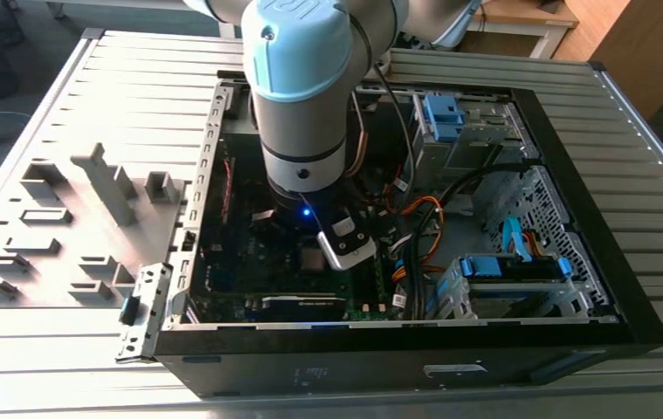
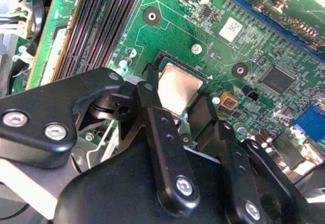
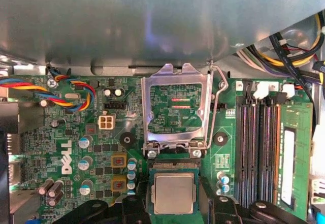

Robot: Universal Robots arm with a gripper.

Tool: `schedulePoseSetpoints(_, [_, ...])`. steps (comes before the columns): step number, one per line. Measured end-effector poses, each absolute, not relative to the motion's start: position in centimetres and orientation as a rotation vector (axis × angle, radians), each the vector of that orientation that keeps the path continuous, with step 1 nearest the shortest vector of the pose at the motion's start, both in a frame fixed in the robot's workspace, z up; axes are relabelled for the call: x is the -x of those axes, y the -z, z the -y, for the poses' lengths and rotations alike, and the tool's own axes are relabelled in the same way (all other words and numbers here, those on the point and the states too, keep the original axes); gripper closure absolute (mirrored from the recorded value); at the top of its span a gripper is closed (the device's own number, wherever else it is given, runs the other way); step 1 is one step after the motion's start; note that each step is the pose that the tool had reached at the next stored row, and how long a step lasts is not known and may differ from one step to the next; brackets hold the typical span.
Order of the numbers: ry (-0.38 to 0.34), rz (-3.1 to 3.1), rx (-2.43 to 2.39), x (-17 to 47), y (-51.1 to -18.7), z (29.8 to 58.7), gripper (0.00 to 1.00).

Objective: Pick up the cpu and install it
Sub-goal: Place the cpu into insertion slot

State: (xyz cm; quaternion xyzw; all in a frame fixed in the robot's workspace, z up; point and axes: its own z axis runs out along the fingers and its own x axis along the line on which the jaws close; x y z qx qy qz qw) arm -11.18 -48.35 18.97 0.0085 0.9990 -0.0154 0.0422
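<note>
The cpu [image 3: 174, 192], a small square chip with a dull silver top, lies flat in the motherboard's socket [image 3: 150, 186]. In the second wrist view the cpu [image 2: 179, 88] shows between two black fingers [image 2: 148, 98]. My gripper [image 3: 174, 206] straddles it, one finger pressed against each opposite edge, shut on it. The socket's metal load plate [image 3: 175, 107] stands flipped open beside the chip, with its wire lever [image 3: 219, 107] raised. In the exterior view my gripper [image 1: 307, 255] reaches down deep inside the open computer case [image 1: 424, 336].
Memory slots [image 3: 259, 153] run alongside the socket, and a metal case wall [image 3: 152, 21] rises behind it. Coloured cables [image 3: 76, 89] and orange leads [image 1: 424, 209] lie nearby. Blue drive brackets [image 1: 518, 266] fill the case's right side. Grey fixtures [image 1: 86, 192] stand on the table's left.
</note>
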Motion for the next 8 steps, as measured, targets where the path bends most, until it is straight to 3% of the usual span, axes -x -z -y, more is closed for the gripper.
schedulePoseSetpoints(8, [0.047, -3.057, -0.026, 11.17, -18.95, 48.35, 0.53])
